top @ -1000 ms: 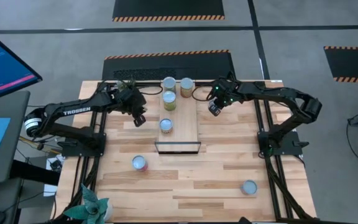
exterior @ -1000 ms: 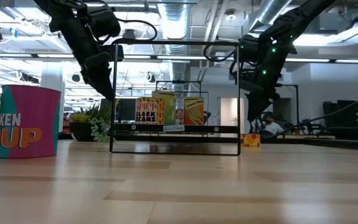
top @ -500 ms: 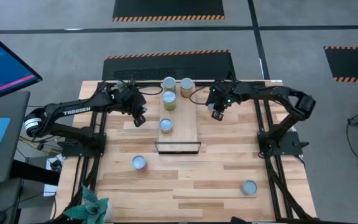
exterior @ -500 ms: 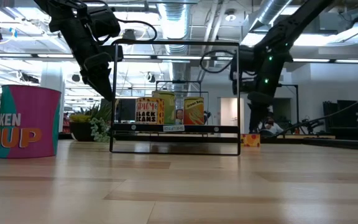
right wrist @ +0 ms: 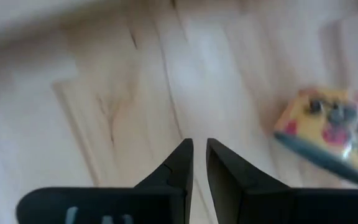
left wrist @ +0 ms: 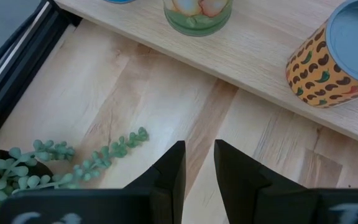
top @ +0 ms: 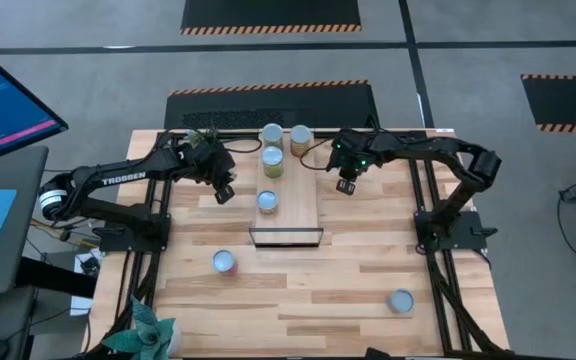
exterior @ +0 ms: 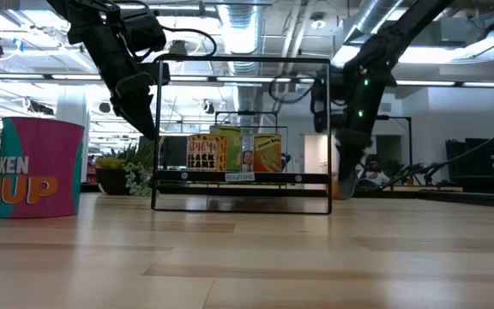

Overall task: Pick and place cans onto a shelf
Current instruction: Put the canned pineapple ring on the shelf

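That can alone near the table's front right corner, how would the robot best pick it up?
Probably from straight above, the pincer closing across the round sides of the can just under its lid. It stands upright, with bare table all around, so nothing blocks either finger. The right pincer is the nearer one.
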